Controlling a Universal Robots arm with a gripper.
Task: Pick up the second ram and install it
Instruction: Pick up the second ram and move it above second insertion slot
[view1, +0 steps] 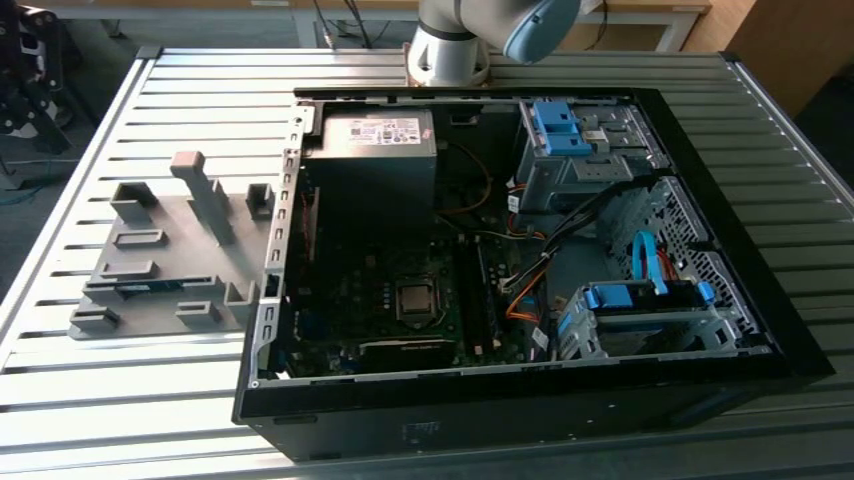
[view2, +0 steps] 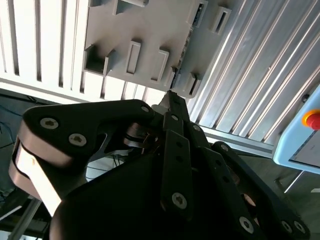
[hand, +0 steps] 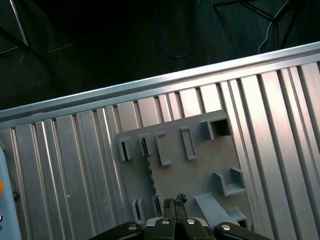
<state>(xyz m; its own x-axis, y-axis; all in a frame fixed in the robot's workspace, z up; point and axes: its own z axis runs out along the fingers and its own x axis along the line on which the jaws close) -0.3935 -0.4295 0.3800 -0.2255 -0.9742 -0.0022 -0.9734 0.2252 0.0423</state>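
The second ram (hand: 149, 172) is a thin dark stick standing on edge between the slots of the grey holder tray (hand: 200, 175). In the second wrist view the second ram (view2: 186, 47) runs along one side of the tray (view2: 130, 25). In the exterior view the ram (view1: 144, 287) shows as a bluish strip low in the tray (view1: 160, 250). My gripper (hand: 175, 201) hangs well above the tray, apart from the ram, fingertips together and holding nothing. The black gripper (view2: 170, 96) linkage is in the foreground of the second wrist view.
An open computer case (view1: 721, 200) lies on the slatted metal table (view1: 107, 400), to the exterior view's right of the tray. The long black motherboard slots (view1: 473, 295) run beside the processor socket (view1: 415, 298). The arm's base (view1: 447, 50) stands behind the case.
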